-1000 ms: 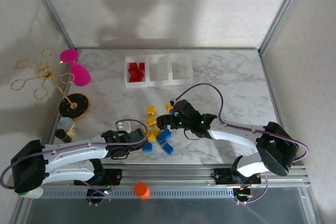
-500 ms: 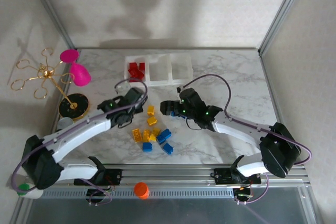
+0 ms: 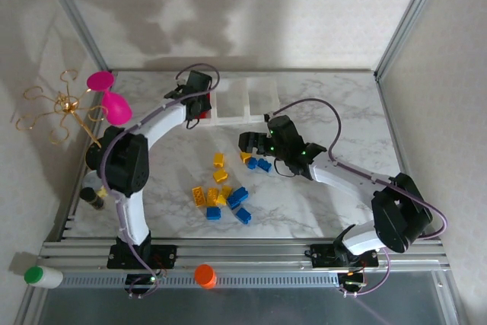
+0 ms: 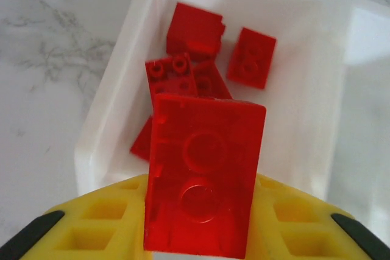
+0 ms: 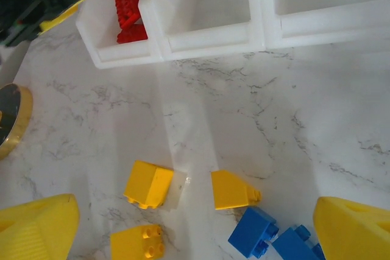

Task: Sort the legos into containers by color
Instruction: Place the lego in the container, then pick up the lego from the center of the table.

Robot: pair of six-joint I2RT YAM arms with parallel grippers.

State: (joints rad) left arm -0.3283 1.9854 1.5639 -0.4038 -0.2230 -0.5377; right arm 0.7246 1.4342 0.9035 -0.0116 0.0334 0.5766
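My left gripper (image 3: 196,98) hangs over the leftmost of the three joined clear containers (image 3: 245,104), shut on a translucent red lego (image 4: 204,181) between its yellow fingers (image 4: 106,211). Below it, several red legos (image 4: 195,35) lie in that bin (image 4: 116,89). My right gripper (image 3: 248,144) stands open above the table, nothing between its fingers (image 5: 36,229). Under it lie yellow legos (image 5: 148,184) and blue legos (image 5: 253,231). More yellow and blue legos (image 3: 221,192) lie scattered mid-table. The middle and right bins (image 5: 210,44) hold nothing that I can see.
A pink goblet (image 3: 114,106) and a gold wire stand (image 3: 65,104) are at the left edge. A small dark bottle (image 3: 93,197) stands near the left arm. An orange cap (image 3: 204,274) and a green-capped bottle (image 3: 42,275) rest on the front rail.
My left arm swung from beside the pile up to the leftmost container, carrying the red lego. My right gripper drew back from the pile towards the containers, still open.
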